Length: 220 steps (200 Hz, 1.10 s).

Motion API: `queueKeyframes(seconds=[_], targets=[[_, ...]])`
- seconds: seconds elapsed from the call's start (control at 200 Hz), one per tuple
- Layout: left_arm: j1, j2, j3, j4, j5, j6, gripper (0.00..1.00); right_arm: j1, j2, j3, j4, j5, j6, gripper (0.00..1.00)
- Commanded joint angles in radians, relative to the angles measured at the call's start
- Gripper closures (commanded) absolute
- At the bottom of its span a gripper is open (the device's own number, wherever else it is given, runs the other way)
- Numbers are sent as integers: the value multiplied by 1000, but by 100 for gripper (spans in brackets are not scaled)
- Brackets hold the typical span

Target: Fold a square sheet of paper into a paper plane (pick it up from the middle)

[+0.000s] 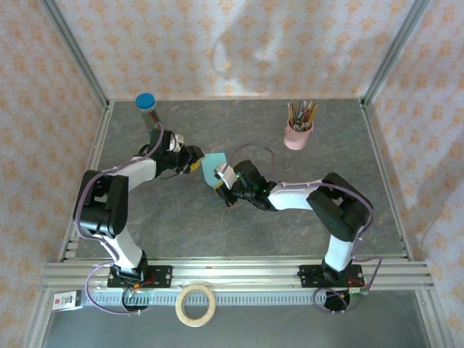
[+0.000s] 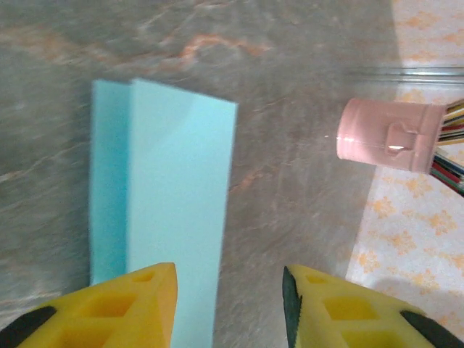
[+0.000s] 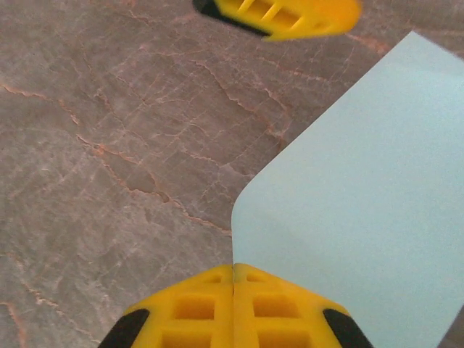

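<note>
Grey marbled tabletop [image 1: 290,210], patterned walls round it. Left arm [image 1: 116,203] and right arm [image 1: 326,203] both bent inward, meeting near the tabletop's middle.

Square sheet of paper [image 1: 212,168], light turquoise, sits at that middle spot, between the two claws. The left wrist view shows it [image 2: 174,196] doubled over, one layer offset, with a narrow strip of the other showing along its left side. In the right wrist view it [image 3: 362,196] fans out to the right from the fingertips.

Tape roll [image 1: 197,304] on the near rail, between the arm bases. Pink cup [image 1: 298,135] of pencils at the far right, well apart from the paper. Blue-capped tube [image 1: 147,109] at the far left.

Right claw [image 3: 233,272]: yellow fingers pressed together, pinching an edge of the paper. Left claw [image 2: 230,279]: fingers apart with a clear gap, paper edge running past its left finger; not clamped.
</note>
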Motion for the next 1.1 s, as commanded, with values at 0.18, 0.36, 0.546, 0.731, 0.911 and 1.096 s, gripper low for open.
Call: queueKeyframes(seconds=[0.18,0.36,0.546,0.731,0.911,1.096], targets=[[-96,155,146,-62,-73,100,72,-27,40,24,-14,-156,145,98],[-119,261,220,-167,-139,171,80,-46,59,44,-7,-234,189,98],[-124,310,236,-225,-176,215,85,-69,65,63,-3,-236,245,98],[-129,344,246,-283,-204,252,88,-81,84,105,-63,-195,268,98],[-131,349,229,-284,-207,252,88,-86,104,144,-121,-122,289,98],[-132,347,226,-277,-204,252,88,-87,123,167,-171,-103,315,98]])
